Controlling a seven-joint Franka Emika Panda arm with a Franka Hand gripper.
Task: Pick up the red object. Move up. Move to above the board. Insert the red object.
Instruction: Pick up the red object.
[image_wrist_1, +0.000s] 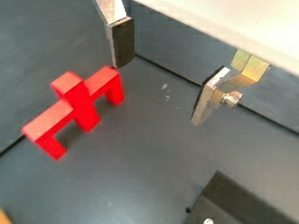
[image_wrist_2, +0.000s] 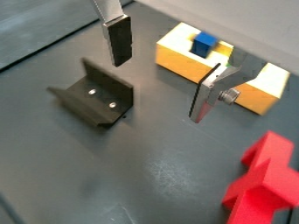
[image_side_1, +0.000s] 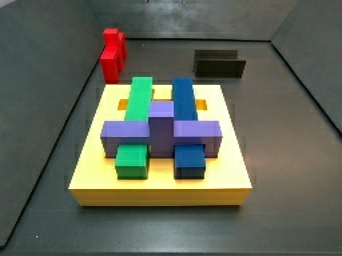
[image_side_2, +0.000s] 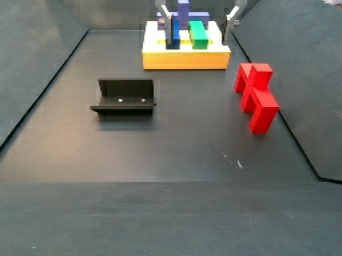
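Yellow board (image_side_1: 94, 183) fills the near ground in a side view: thick slab, green (image_side_1: 136, 105) and blue (image_side_1: 183, 105) long blocks in its slots, a purple cross-shaped block (image_side_1: 162, 134) laid across them.

Left to right beyond it: red object (image_side_1: 112, 54) on the dark floor near the back wall, apart from the board; then the fixture (image_side_1: 219, 65), also standing clear.

Both wrist views show the gripper (image_wrist_1: 170, 72) hanging in the air with jaws wide and nothing between them. One silver finger (image_wrist_1: 121, 39) is above the floor just past the red object (image_wrist_1: 76, 109); its partner (image_wrist_1: 214, 94) is well off to the side. Red piece stands untouched on its legs, bar raised off the floor.

Judgement: the pick-up step is in hand, the grasp not yet made. Next move calls for shifting the jaws over the red piece, straddling its stem or bar, descending, then closing. Risk: a finger landing on the piece instead of beside it.
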